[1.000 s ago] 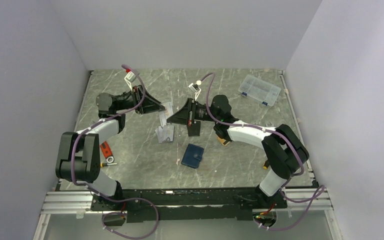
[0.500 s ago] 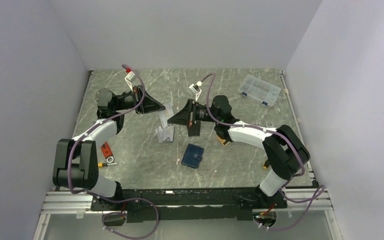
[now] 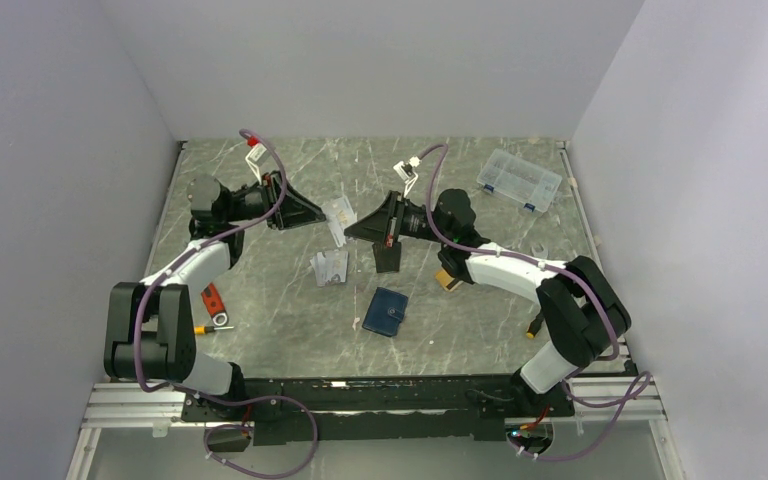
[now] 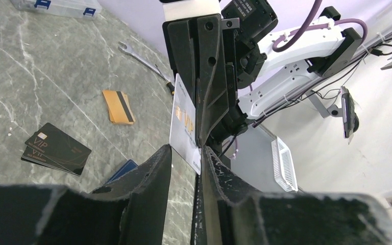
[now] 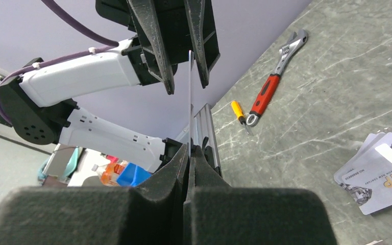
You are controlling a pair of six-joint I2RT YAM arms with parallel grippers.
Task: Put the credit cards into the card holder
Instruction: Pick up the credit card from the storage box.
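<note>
A silver credit card (image 3: 338, 220) hangs upright in the air between my two grippers. My right gripper (image 3: 352, 228) is shut on one end of it, and the right wrist view shows the card (image 5: 190, 97) edge-on above the pinched jaws (image 5: 190, 149). My left gripper (image 4: 186, 153) (image 3: 318, 213) is open, its fingers standing either side of the card's (image 4: 184, 122) other end. Three more silver cards (image 3: 330, 268) (image 5: 377, 173) lie on the table, and an orange-gold card (image 3: 448, 281) (image 4: 117, 106) lies to the right. The navy card holder (image 3: 386, 312) (image 4: 124, 170) lies closed nearer the front.
Black cards (image 3: 388, 257) (image 4: 56, 148) lie under the right gripper. A clear plastic box (image 3: 520, 180) sits at the back right. A red-handled wrench (image 3: 212, 303) (image 5: 273, 87) and a yellow screwdriver (image 5: 240, 115) lie at the left. A silver wrench (image 4: 140, 57) lies at the right.
My right gripper has drawn back up and to the right with the silver card. The left gripper stays at the card's other end, jaws apart.
</note>
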